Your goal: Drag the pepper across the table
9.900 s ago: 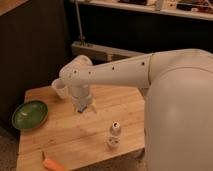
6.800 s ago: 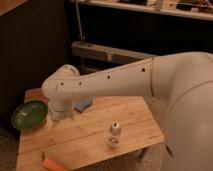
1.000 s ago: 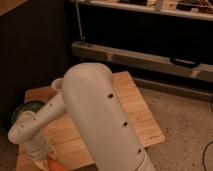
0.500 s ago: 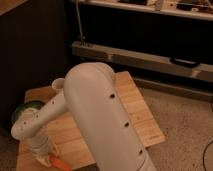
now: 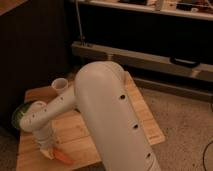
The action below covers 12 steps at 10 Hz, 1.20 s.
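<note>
Barely visible: claw (image 5: 48, 151) at pepper (image 5: 65, 158) (table's (image 5: 142, 117) front edge)

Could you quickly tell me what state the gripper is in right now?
Gripper: down at the front edge of the table, at the pepper; partly closed, most likely on it.

My own arm (image 5: 110, 115) covers the middle of the table (image 5: 145, 125) (most of it, really). My gripper (image 5: 48, 151), low by the near edge, hides one end of the pepper (image 5: 65, 158). My forearm half-covers the green bowl (image 5: 20, 112).
</note>
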### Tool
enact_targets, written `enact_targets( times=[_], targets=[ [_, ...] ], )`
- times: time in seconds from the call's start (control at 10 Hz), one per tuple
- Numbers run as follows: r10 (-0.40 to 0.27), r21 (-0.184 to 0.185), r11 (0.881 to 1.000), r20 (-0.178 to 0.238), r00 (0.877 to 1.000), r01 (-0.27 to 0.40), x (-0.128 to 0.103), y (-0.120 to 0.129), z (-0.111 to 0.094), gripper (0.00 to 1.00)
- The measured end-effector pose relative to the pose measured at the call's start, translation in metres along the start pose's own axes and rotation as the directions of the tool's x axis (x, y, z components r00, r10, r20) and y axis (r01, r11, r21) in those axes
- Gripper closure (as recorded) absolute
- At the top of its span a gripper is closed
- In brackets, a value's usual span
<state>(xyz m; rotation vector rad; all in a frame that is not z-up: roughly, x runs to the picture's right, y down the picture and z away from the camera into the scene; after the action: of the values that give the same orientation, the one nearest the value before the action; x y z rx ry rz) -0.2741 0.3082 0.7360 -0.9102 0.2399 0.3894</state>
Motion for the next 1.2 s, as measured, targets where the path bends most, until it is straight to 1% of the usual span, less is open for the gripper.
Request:
enact_targets(
  times=[0.3,0.5,0.9,1.2],
  targets=[
    [-0.002,0.004,1.000,0.022,1.000,0.002,-0.008,-0.015,-0.001,0.60],
    [0.008,0.016,1.000,0.031,0.999,-0.008,-0.009,-0.034,-0.005,0.60],
    [0.039,0.031,0.999,0.057,0.998,-0.041,-0.004,-0.062,-0.015,0.60],
    [0.064,0.039,0.997,0.059,0.996,-0.066,0.001,-0.082,-0.018,0.60]
  ],
)
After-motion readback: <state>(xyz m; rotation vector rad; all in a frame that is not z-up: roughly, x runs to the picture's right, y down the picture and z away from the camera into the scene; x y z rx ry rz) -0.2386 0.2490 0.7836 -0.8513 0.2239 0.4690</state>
